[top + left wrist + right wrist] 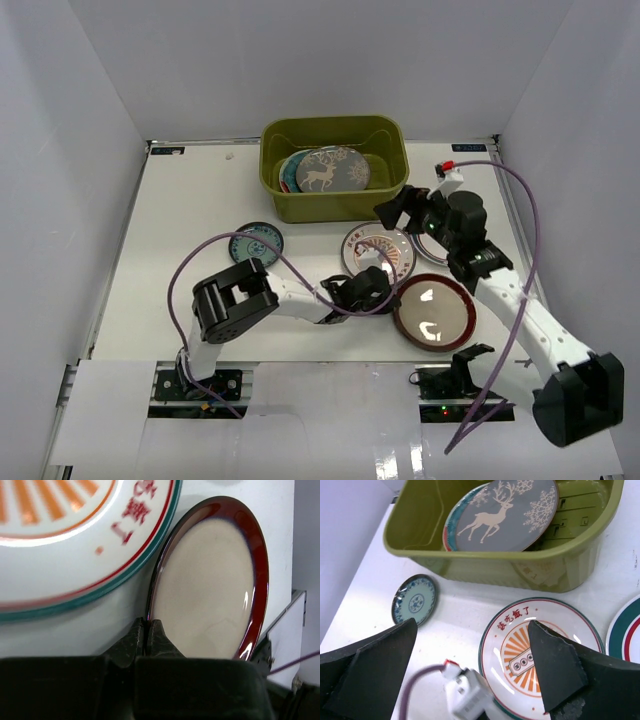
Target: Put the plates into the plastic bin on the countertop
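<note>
ok so nearest the arm bases, the left fingers (151,639) are pressed flat together with no gap showing, their tips right at the edge of the dark red-rimmed plate (210,585). The rim runs straight into the seam between them, but I honestly can't tell if it's pinched or they're only touching it. That plate lies flat on the white worktop (190,200), spreading out ahead and to the right of those fingertips. Ahead and to their left is the orange sunburst plate (512,645), its teal edge just beside the dark plate's rim. The right fingers (397,208) are spread wide with nothing in them, hanging over that sunburst plate; in the wrist view it sits between them, closer to the right-hand one. A white plug (465,687) on a purple cable (420,680) also shows between them. Off past the right-hand finger peeks a green-and-red rimmed plate (626,630); out beyond the left-hand finger is the small teal plate (415,600), on its own. Straight ahead of the open fingers is the olive bin (485,570), and inside it the deer plate (505,515) leans tilted on top of other plates.
</note>
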Robot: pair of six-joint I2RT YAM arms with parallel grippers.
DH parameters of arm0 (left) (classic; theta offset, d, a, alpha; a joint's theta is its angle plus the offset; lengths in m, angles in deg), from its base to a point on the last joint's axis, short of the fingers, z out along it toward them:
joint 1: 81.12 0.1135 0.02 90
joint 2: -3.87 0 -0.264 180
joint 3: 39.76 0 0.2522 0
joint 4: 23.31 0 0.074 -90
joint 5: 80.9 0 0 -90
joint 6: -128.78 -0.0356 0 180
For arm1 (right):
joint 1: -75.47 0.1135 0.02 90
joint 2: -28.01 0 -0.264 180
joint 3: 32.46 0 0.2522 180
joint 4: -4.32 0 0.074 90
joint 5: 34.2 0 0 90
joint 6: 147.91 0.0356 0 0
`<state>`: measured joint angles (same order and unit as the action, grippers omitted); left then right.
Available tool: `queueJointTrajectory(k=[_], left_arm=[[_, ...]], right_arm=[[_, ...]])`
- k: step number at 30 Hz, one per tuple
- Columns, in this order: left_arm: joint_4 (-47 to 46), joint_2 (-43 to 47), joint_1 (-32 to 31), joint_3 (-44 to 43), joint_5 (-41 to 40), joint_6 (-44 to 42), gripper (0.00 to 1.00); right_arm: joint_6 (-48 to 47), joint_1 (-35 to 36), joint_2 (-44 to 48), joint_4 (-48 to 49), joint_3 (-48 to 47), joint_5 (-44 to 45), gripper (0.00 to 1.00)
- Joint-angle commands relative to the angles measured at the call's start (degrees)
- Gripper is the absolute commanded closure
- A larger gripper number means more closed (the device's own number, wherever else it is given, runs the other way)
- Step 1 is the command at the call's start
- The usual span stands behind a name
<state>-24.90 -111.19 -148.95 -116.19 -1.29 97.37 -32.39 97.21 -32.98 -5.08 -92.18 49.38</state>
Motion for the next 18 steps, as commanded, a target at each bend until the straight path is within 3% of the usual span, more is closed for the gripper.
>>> queueJointTrajectory(k=[1, 5, 10, 11, 16, 18], left_arm=[[5.1, 9.7, -1.1, 7.8, 1.2, -3.5, 1.0], [2.7, 23.5, -1.0, 17.7, 0.8, -1.8, 1.0], [4.0, 43.0, 2.0, 27.1, -0.9, 0.5, 1.0], [4.3, 45.5, 2.9, 28.2, -0.3, 0.7, 1.0], [6.5, 57.7, 10.0, 31.0, 3.7, 0.8, 1.0], [7.4, 60.2, 11.8, 31.0, 5.4, 0.5, 1.0]], right_arm=[[0.5, -0.1, 8.2, -0.5, 4.5, -2.1, 0.0], [0.8, -0.1, 16.2, -4.0, 8.5, -8.1, 0.19], [0.8, -0.1, 23.5, -9.1, 12.1, -7.9, 0.39], [0.3, -0.1, 24.2, -9.7, 12.3, -8.0, 0.38], [-1.2, -0.2, 24.0, -12.4, 13.3, -12.7, 0.04], [-1.6, -0.2, 23.6, -12.7, 15.9, -14.1, 0.04]])
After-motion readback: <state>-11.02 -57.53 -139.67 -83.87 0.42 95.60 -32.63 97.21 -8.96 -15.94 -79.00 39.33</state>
